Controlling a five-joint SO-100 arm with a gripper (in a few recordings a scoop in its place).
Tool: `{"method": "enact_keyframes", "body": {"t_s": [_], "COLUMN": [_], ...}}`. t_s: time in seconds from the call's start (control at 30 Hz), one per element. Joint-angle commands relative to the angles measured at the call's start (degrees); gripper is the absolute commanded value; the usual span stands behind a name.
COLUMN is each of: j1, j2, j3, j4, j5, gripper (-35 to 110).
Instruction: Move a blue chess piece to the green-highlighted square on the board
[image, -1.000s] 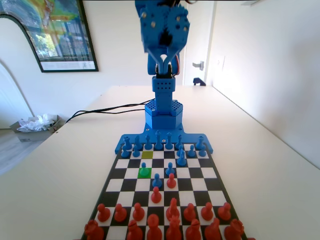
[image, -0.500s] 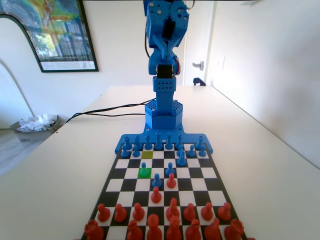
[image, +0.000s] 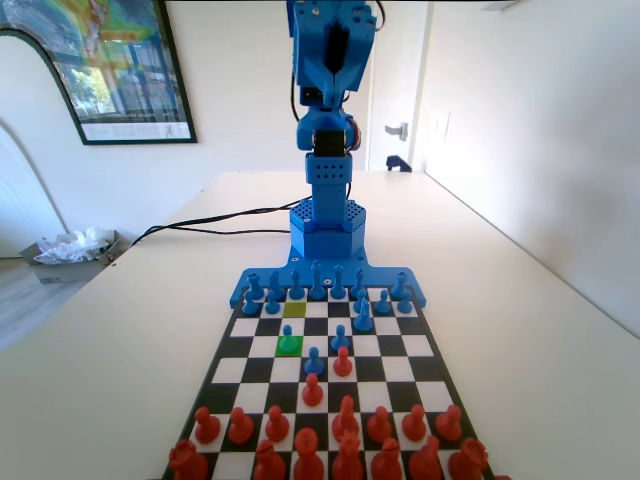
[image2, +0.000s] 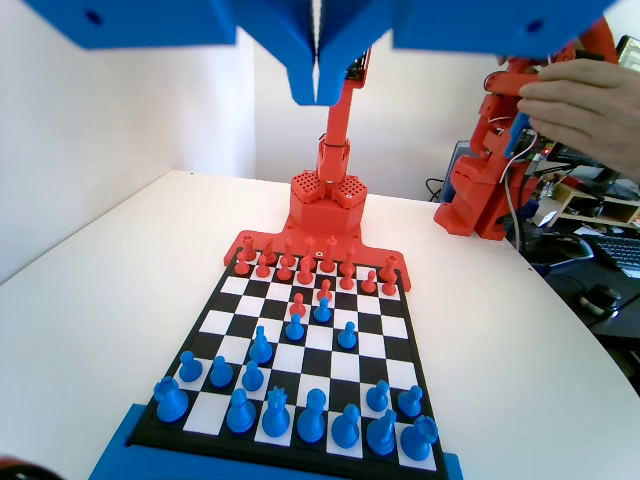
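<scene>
A pale tabletop (image: 120, 340) runs back to a white wall with a framed poster (image: 100, 70) on the left of the fixed view and a door handle (image: 397, 130) further right. In the wrist view the gripper (image2: 317, 85) hangs from the top edge with its two blue jaws pressed together, only a hairline seam between them, and nothing held. In the fixed view the same gripper (image: 333, 70) sits high above the arm's base (image: 327, 225), folded up well clear of the pieces.

Below it lies the board (image: 432, 375), black and white with a dark rim. The green-highlighted square (image: 289, 345) is in the fourth row from the arm's end, left of centre in the fixed view, and the blue chess piece (image: 288, 334), a small pawn, stands upright on it. Two rows nearer the arm, in the same file, is a duller yellow-olive square (image: 294, 309), bare. Other blue pawns (image: 340, 337) stand near the middle of the board, one just beside a red pawn (image: 343, 362). The blue back row (image: 317, 284) lines the far edge and the red pieces (image: 345, 420) crowd the near end. In the wrist view the blue pieces (image2: 312, 415) are nearest, with the board's rim (image2: 425, 385) at the right
</scene>
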Motion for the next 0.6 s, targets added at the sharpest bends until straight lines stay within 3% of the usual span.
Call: {"method": "enact_keyframes", "body": {"t_s": [0.0,0.57], "j1": [1.1,1.1], "j2": [1.3,1.3], "j3": [0.4,0.4], "j4": [-0.9,-0.9], "j5": [-0.7,-0.4], "gripper": [5,8]}}
